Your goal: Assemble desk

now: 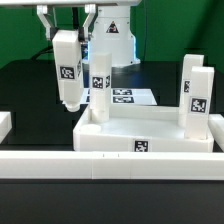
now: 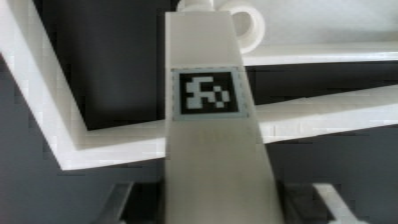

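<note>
My gripper is shut on a white square-section leg with a tag. It holds the leg upright in the air, just off the tabletop's near corner on the exterior view's left. The white tray-like tabletop lies on the black table. Three legs stand in it: one at the back on the exterior view's left, and two on the exterior view's right. In the wrist view the held leg runs out from between my fingers over a corner of the tabletop rim.
The marker board lies behind the tabletop. A long white border rail runs along the front, and another piece of rail sits at the exterior view's left. The robot base stands at the back.
</note>
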`<state>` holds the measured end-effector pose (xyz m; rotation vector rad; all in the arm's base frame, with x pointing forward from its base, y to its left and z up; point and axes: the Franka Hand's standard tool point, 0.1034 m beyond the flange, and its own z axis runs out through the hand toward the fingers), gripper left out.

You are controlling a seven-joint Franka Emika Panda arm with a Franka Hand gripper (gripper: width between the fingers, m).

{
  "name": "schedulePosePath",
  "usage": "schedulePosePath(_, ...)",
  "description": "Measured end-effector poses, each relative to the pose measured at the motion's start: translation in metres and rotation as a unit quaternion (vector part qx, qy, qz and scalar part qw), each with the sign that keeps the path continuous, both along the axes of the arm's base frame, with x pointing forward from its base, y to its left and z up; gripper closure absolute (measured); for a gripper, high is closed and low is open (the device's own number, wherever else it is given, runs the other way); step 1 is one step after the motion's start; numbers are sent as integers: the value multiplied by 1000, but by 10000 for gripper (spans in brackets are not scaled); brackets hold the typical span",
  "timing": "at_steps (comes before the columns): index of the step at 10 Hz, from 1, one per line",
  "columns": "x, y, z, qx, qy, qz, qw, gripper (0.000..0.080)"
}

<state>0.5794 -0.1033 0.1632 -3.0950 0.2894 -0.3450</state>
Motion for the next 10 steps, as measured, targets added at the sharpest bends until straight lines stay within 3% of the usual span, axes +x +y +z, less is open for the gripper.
schedulePosePath(1,7,-5,4,-20,-44,-5,999,508)
schedulePosePath(3,13,3,8,-48,-118,-16,992,508)
schedulePosePath(8,14,9,6,-44,-116,-18,992,508)
schedulePosePath(10,12,25,3,-45,-124,-10,991,508)
